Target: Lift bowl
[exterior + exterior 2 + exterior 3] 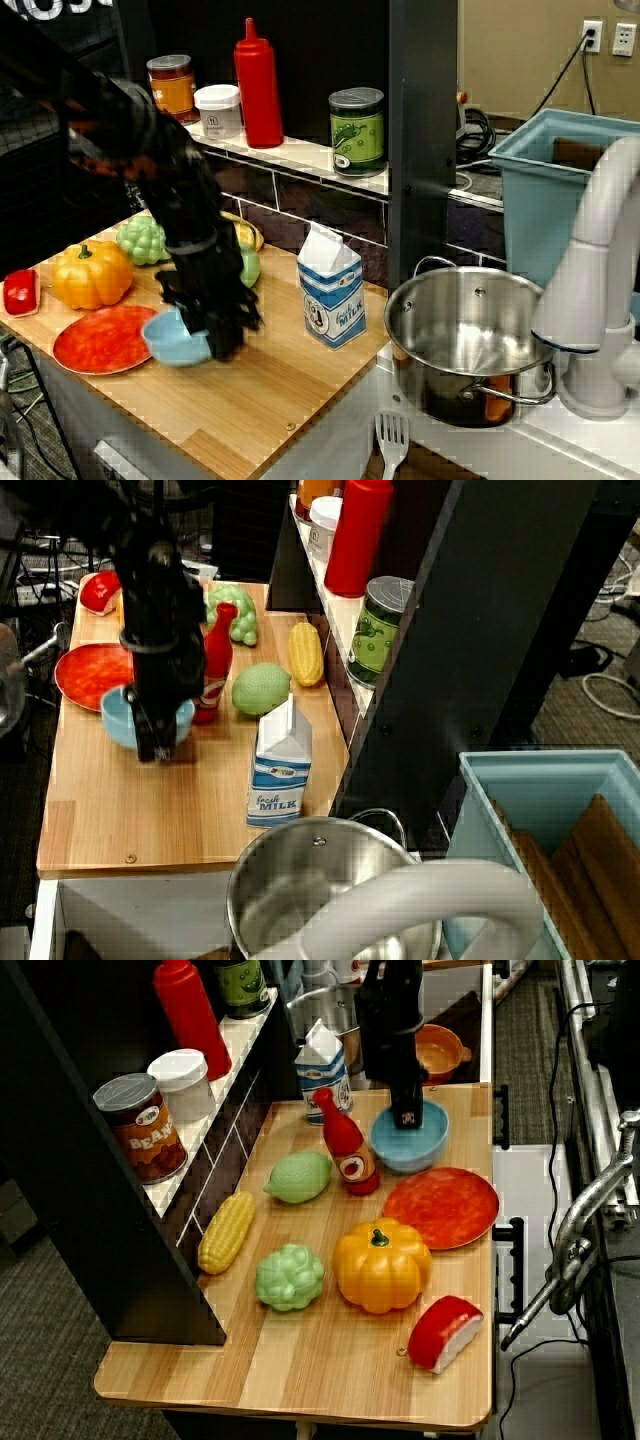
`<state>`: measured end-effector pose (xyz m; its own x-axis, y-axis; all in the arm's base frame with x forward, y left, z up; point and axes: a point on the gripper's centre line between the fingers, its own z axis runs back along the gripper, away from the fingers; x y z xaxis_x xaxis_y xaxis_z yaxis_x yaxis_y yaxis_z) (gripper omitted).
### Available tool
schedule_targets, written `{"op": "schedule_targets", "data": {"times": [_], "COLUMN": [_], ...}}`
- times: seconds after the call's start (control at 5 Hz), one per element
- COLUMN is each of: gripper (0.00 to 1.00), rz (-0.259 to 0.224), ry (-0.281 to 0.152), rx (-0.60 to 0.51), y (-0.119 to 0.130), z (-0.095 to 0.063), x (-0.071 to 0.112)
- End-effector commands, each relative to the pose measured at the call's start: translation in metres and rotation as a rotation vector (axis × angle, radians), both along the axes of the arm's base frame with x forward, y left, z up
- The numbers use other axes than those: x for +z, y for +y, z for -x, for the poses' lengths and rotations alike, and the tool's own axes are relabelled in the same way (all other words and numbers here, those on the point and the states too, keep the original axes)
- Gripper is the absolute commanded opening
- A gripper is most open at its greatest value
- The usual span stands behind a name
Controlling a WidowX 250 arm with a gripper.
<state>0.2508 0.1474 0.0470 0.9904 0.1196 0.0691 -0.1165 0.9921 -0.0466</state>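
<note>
The light blue bowl (170,340) (113,720) (425,1145) sits at the wooden board's front part, right beside the red-orange plate (100,340) (88,672) (440,1207). My black gripper (215,335) (160,742) (408,1115) reaches down onto the bowl's rim on the side away from the plate, and its fingers look shut on that rim. In the front view the bowl seems slightly tilted, its underside close to the board. The fingertips are partly hidden by the bowl's wall.
A small red bottle (215,660) (347,1145) stands just behind the bowl, a green fruit (260,688) next to it. A milk carton (330,290) (278,770) and a steel pot (470,330) lie to the right. An orange pumpkin (90,273) (382,1265) sits beyond the plate.
</note>
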Motion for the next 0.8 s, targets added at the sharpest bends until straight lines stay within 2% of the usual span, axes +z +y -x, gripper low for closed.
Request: {"op": "schedule_targets", "data": {"times": [0.0, 0.2, 0.4, 0.6], "gripper": [0.00, 0.00, 0.00, 0.00], "rz": [0.126, 0.206, 0.224, 0.220], "ry": [-0.101, -0.153, -0.166, -0.167], "rx": [-0.017, -0.023, -0.020, -0.018], "y": [0.020, 0.023, 0.027, 0.028], "z": [0.001, 0.011, 0.015, 0.019], "x": [0.115, 0.161, 0.169, 0.168]}}
